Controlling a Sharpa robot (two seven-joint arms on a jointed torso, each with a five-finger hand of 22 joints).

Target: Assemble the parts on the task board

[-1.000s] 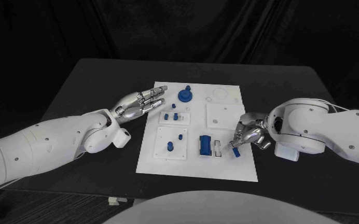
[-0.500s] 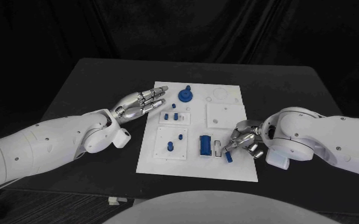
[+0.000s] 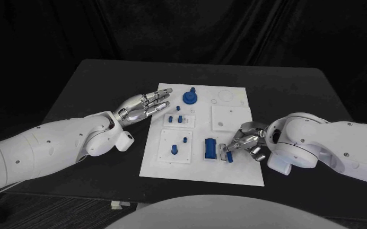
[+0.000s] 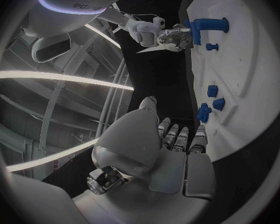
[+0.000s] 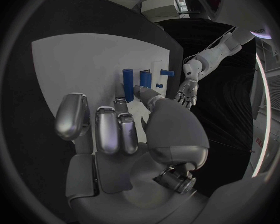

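The flat white rectangular task board lies in the middle of the black table. The right hand sits over the board's near right part, pinching a small blue peg just beside a larger upright blue block (whether the peg touches the board is unclear). The left hand hovers at the board's left edge, fingers spread and holding nothing, near several small blue parts.

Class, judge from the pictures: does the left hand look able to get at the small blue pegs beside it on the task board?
Probably yes: the left hand hovers open beside the small blue pegs, with nothing between them.
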